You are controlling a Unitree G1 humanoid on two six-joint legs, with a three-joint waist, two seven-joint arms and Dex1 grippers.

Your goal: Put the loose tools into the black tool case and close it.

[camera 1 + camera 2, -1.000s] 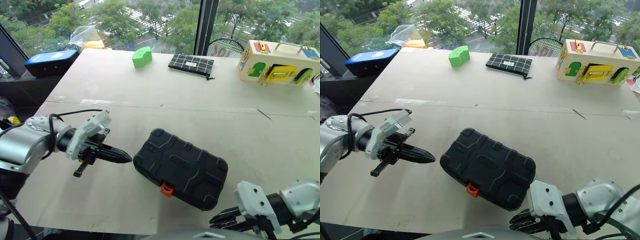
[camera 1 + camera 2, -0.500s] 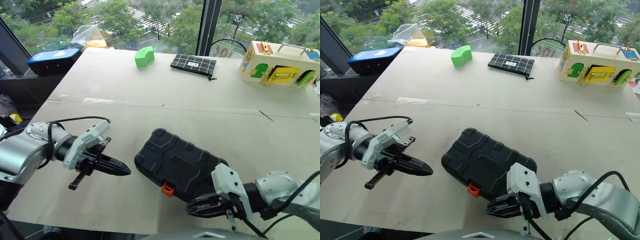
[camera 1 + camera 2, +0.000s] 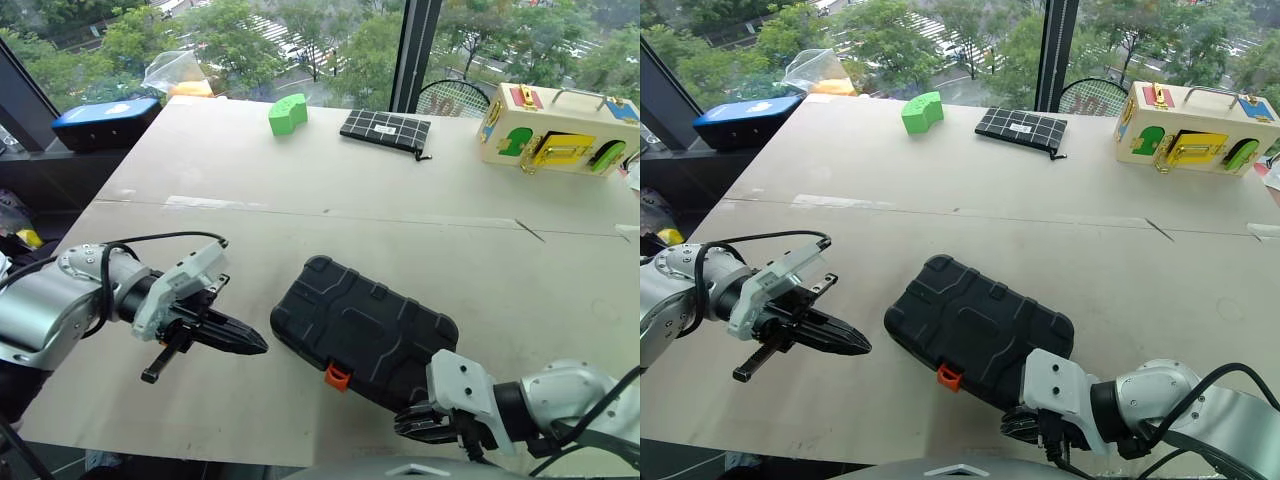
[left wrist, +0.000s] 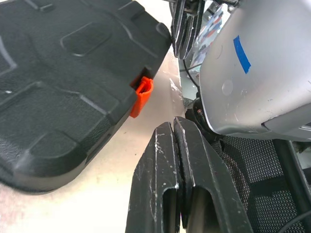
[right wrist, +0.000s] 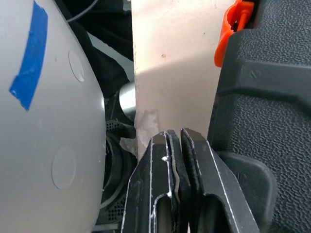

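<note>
Black case (image 3: 365, 333) shut on table (image 3: 300, 200), latch (image 3: 337, 377) toward robot | left gripper (image 3: 255, 345) closed, empty, beside case | right gripper (image 5: 177, 138) closed, empty, at near edge, probably bracing it

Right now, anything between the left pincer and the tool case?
Nothing visible. Only bare table lies between the shut left pincer and the closed black tool case, orange latch on its near edge.
</note>
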